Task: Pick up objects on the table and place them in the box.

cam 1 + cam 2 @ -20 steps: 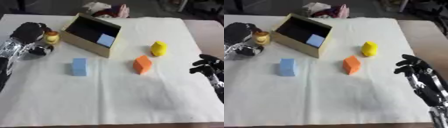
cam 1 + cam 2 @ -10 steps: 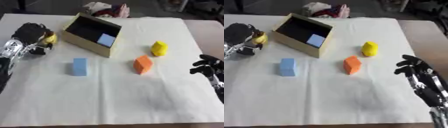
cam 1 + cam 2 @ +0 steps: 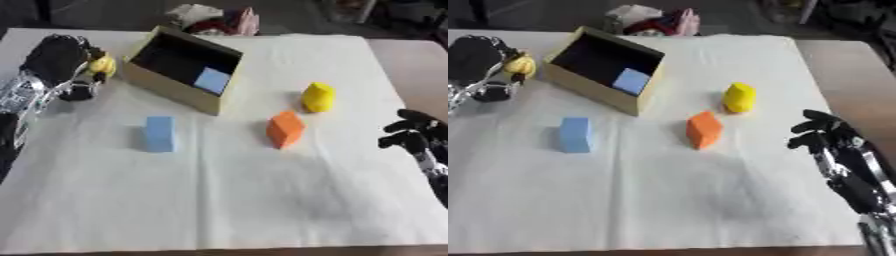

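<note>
My left hand (image 3: 63, 60) curls round a small yellow thing (image 3: 103, 65) just beside the box (image 3: 179, 92); next I must carry it over the rim. My right hand (image 3: 826, 134) rests open, empty.

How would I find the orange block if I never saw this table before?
Start at the open tan box near the table's far left, then look toward the near right of it on the white cloth. The orange block lies there alone, just nearer than the yellow block. It is the only orange thing; the blue block lies off to its left.
</note>
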You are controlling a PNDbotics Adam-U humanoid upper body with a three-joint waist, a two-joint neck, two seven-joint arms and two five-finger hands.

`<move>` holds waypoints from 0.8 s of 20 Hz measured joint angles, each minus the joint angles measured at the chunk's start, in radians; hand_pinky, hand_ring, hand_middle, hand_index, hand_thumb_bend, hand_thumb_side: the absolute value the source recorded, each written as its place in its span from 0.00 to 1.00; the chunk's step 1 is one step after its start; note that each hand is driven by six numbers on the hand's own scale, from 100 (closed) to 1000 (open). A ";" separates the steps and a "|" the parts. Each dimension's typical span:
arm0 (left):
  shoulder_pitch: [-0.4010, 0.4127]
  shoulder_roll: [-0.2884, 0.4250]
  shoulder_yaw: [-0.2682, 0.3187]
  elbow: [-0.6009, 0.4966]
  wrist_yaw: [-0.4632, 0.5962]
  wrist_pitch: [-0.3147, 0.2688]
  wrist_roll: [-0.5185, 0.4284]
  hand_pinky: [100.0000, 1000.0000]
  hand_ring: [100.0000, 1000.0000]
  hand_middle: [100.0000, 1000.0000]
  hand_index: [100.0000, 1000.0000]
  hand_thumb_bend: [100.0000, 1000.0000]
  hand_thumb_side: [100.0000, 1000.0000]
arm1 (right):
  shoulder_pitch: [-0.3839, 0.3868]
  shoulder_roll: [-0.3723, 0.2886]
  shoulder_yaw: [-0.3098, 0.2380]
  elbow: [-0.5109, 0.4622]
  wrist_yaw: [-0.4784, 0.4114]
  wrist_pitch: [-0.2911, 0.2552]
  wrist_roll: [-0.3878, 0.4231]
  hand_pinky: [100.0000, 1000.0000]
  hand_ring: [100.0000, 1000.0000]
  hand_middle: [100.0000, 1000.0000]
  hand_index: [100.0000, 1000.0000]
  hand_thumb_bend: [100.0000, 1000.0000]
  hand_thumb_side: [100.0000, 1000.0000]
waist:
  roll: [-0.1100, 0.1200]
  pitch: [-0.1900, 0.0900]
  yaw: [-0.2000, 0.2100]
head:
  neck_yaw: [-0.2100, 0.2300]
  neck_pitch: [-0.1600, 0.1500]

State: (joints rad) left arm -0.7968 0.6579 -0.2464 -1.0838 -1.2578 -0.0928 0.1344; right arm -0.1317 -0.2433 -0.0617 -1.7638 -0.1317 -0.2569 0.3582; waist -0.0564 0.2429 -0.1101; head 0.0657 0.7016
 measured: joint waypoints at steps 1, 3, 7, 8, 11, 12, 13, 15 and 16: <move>0.000 0.008 -0.003 -0.019 0.013 0.000 0.000 0.25 0.21 0.13 0.37 0.00 0.10 | 0.000 0.000 0.000 0.000 0.000 0.000 0.000 0.71 0.56 0.62 0.84 0.00 0.41 | 0.000 0.000 0.000 | -0.002 0.000; 0.002 0.028 -0.006 -0.066 0.044 0.000 -0.002 0.25 0.21 0.13 0.37 0.00 0.09 | 0.000 0.000 -0.001 0.000 0.000 0.000 0.000 0.71 0.56 0.62 0.85 0.00 0.41 | 0.002 0.000 0.001 | -0.005 0.000; 0.003 0.066 -0.012 -0.173 0.125 0.004 -0.022 0.24 0.21 0.14 0.37 0.00 0.08 | 0.000 0.000 -0.003 0.000 0.000 0.000 0.000 0.71 0.56 0.62 0.85 0.00 0.41 | 0.009 -0.004 0.002 | -0.007 -0.001; 0.003 0.073 -0.015 -0.199 0.149 0.004 -0.029 0.24 0.21 0.14 0.37 0.00 0.08 | 0.000 0.000 -0.003 0.000 0.000 0.001 0.001 0.71 0.56 0.62 0.85 0.00 0.41 | 0.009 -0.004 0.002 | -0.007 -0.001; -0.006 0.081 -0.028 -0.258 0.204 0.004 -0.055 0.24 0.21 0.14 0.37 0.00 0.09 | 0.000 0.000 -0.003 0.000 0.000 0.002 0.002 0.71 0.56 0.62 0.85 0.00 0.41 | 0.012 -0.006 0.001 | -0.007 -0.004; -0.013 0.081 -0.035 -0.270 0.215 0.001 -0.065 0.24 0.21 0.14 0.37 0.00 0.09 | 0.000 0.000 -0.003 0.000 0.000 0.003 0.003 0.71 0.56 0.62 0.85 0.00 0.41 | 0.012 -0.008 -0.001 | -0.007 -0.005; -0.019 0.080 -0.043 -0.275 0.221 -0.002 -0.074 0.24 0.21 0.14 0.37 0.00 0.10 | 0.000 0.000 -0.003 0.000 0.000 0.003 0.003 0.71 0.56 0.62 0.85 0.00 0.41 | 0.012 -0.009 -0.002 | -0.007 -0.008; -0.031 0.065 -0.057 -0.272 0.220 -0.010 -0.090 0.25 0.22 0.15 0.38 0.00 0.11 | 0.000 0.000 -0.002 0.000 0.000 0.004 0.005 0.71 0.56 0.62 0.85 0.00 0.41 | 0.011 -0.009 -0.004 | -0.007 -0.008; -0.037 0.051 -0.063 -0.262 0.215 -0.015 -0.095 0.26 0.23 0.16 0.39 0.00 0.12 | 0.000 0.000 -0.002 0.000 0.000 0.004 0.005 0.71 0.56 0.62 0.85 0.00 0.41 | 0.011 -0.010 -0.007 | -0.007 -0.009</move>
State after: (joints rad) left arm -0.8341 0.7093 -0.3097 -1.3455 -1.0430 -0.1074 0.0389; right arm -0.1317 -0.2434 -0.0638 -1.7638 -0.1317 -0.2528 0.3634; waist -0.0457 0.2333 -0.1175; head 0.0590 0.6930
